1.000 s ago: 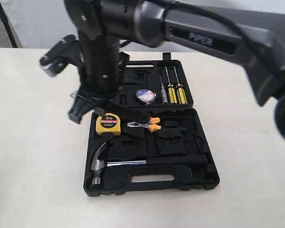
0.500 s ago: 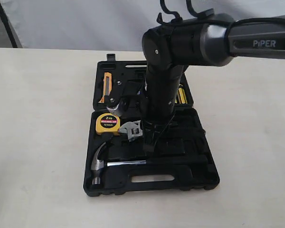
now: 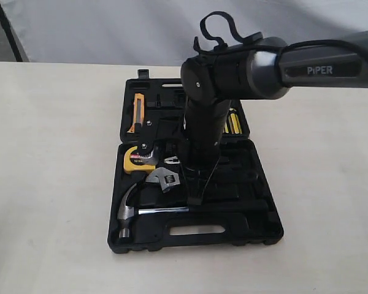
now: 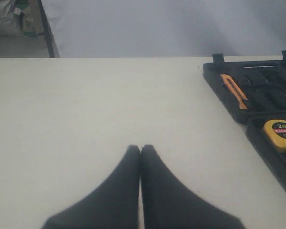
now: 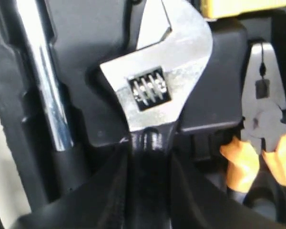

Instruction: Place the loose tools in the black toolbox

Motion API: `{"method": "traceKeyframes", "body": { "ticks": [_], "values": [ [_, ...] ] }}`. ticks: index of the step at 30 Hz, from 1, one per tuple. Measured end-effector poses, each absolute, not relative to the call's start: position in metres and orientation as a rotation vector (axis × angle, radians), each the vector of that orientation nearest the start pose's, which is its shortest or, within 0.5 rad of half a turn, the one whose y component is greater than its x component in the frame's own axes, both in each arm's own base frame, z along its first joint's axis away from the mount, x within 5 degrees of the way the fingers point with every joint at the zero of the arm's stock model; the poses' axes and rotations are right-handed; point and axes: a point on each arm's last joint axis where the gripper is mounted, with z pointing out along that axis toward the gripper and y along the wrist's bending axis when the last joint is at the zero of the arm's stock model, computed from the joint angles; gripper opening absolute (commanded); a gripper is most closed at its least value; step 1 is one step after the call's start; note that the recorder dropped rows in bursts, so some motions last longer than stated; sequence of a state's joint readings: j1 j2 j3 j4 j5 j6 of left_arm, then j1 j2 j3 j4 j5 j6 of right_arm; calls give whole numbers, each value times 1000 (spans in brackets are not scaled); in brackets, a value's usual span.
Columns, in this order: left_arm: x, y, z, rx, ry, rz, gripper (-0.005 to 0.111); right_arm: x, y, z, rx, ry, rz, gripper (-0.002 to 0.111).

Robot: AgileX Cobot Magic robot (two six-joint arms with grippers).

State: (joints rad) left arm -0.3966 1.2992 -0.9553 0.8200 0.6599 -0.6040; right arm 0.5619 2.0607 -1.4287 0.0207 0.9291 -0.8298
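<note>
Wrench (image 5: 155, 90) in grip of right claw (image 5: 150, 143) over toolbox (image 3: 257, 236), between hammer (image 5: 43, 71) and pliers (image 5: 264, 119)

Open toolbox (image 3: 257, 228) on a pale table (image 3: 49, 153). The right arm (image 3: 202, 122) hangs over the case's centre, gripper (image 3: 195, 195) pointing to 6 o'clock. The wrench (image 3: 165, 179) projects from under the gripper, silver head toward 9 o'clock. The hammer (image 3: 127, 214) lies along the 6 o'clock edge, head at 8 o'clock. Tape measure (image 3: 132, 162), partly hidden, at 10 o'clock; screwdrivers (image 3: 235, 122) at 1 o'clock.
</note>
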Motion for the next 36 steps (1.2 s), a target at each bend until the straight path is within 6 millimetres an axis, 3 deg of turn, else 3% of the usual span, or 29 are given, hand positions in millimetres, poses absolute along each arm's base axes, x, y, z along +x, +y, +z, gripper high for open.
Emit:
{"method": "traceKeyframes", "body": {
  "ticks": [7,14,16,20,23,28,32,36],
  "values": [
    [264,-66,308,323,2224,377,1,339,216,146,-1963,2346,11,9],
    [264,-66,308,323,2224,377,1,340,215,146,-1974,2334,-9,49],
    [264,-66,308,323,2224,377,1,341,214,146,-1978,2329,-19,54],
    [264,-66,308,323,2224,377,1,342,216,148,-1953,2337,-20,54],
    [264,-66,308,323,2224,377,1,347,218,161,-1832,2379,-33,46],
    [264,-66,308,323,2224,377,1,352,209,200,-1587,2515,-125,0],
    [264,-66,308,323,2224,377,1,353,182,208,-1396,2750,-167,0],
    [264,-66,308,323,2224,377,1,361,158,201,-1176,2924,-50,0]
  ]
}}
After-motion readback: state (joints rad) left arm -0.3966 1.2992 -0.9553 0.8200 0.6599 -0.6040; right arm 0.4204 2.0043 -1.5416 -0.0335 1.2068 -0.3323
